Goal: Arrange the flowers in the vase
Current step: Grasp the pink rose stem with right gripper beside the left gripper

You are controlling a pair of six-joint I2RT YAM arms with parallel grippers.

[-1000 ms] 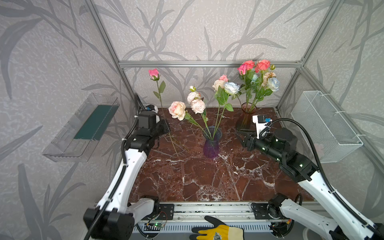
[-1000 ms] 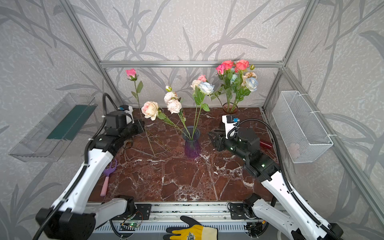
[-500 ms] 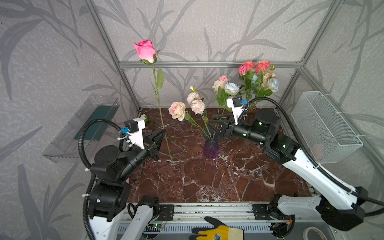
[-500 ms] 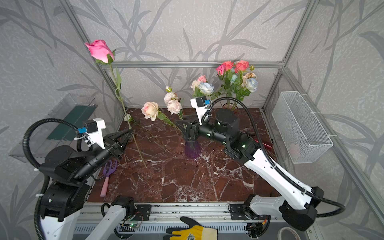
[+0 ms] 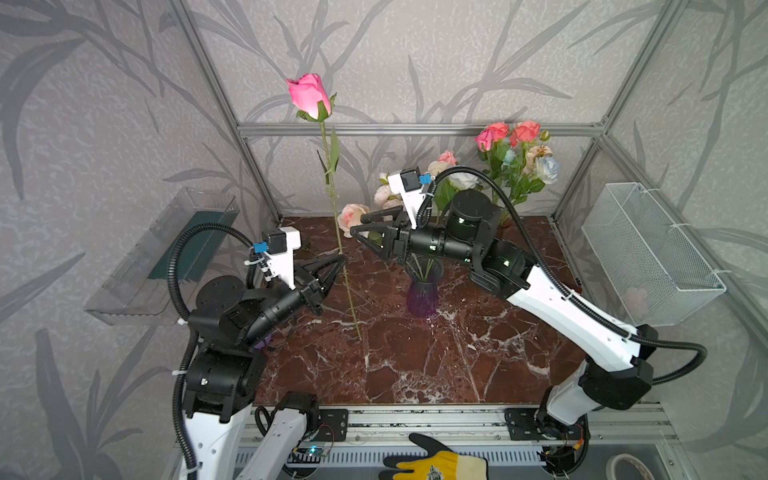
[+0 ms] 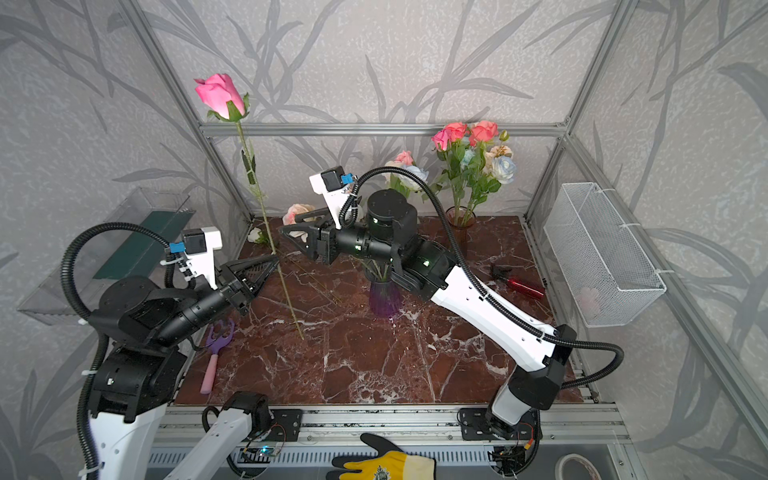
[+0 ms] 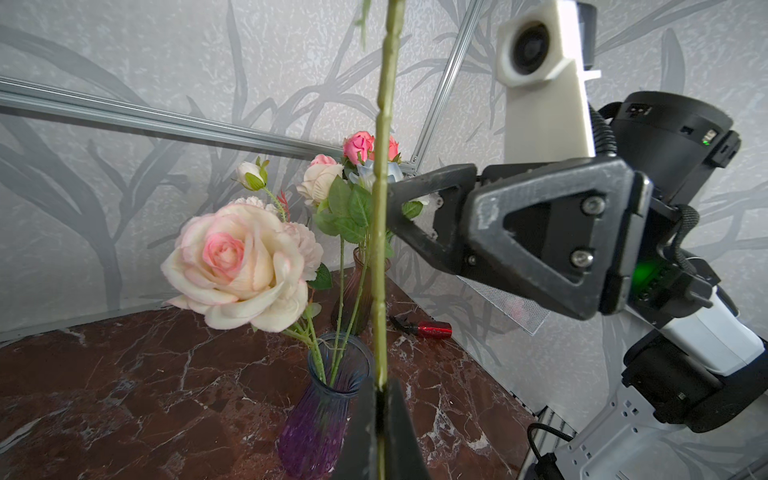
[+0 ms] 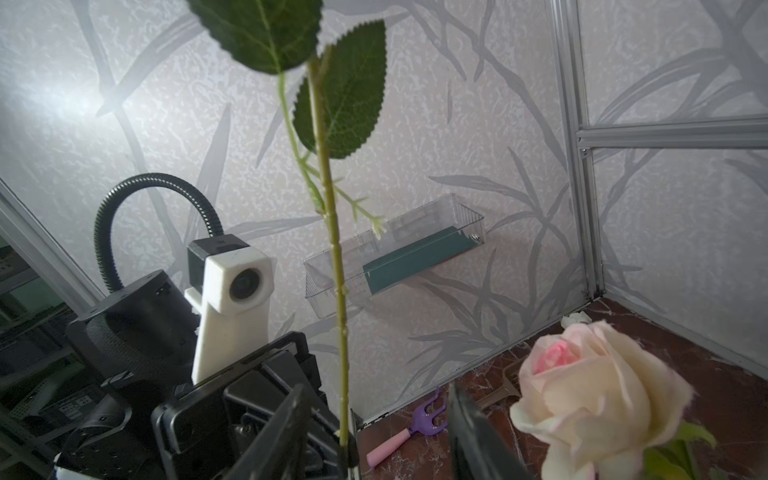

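Note:
My left gripper (image 5: pixel 343 257) (image 6: pixel 274 259) (image 7: pixel 380 390) is shut on the thin green stem (image 7: pixel 380 208) of a pink rose (image 5: pixel 309 95) (image 6: pixel 218 93), held upright left of the purple vase (image 5: pixel 422 297) (image 6: pixel 384 299) (image 7: pixel 316 415). The stem's lower end hangs well above the table. My right gripper (image 5: pixel 359 224) (image 6: pixel 296 222) (image 8: pixel 376 395) is open, above and left of the vase, its fingertips level with that stem (image 8: pixel 343 353) just above the left grip. Several flowers stand in the vase, a cream rose (image 7: pixel 241 262) (image 8: pixel 594 399) leaning left.
A brown vase (image 6: pixel 461 220) with more roses stands at the back right. A purple hand rake (image 6: pixel 216 353) lies at the left, a red-handled tool (image 6: pixel 523 286) at the right. A wire basket (image 5: pixel 648 253) and a clear tray (image 5: pixel 166 257) hang on the walls.
The left arm has lifted the pink rose high off the table. The right gripper has swung left from the back-right vase to the held stem and opened wider.

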